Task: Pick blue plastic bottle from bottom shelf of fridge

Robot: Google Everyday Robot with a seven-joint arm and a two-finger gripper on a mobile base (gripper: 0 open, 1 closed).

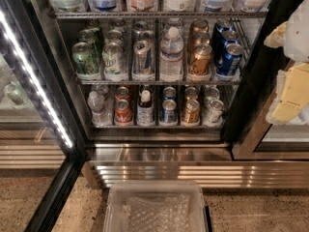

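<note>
Item: blue plastic bottle [145, 109], upright, front of third lane from left, bottom shelf [154, 125] of fridge [248, 88], between red can [123, 111] and blue can [168, 111]. Gripper [286, 66] hung at right, well apart; open.

The floor [241, 211] is speckled beige terrazzo, crossed at lower left by a thin reddish line [24, 181]. A bright white LED strip [34, 81] runs diagonally down beside a black door frame [53, 197]. Warm reflections streak the ribbed steel base [193, 174]. A clear plastic bin [154, 202] sits on the floor.
</note>
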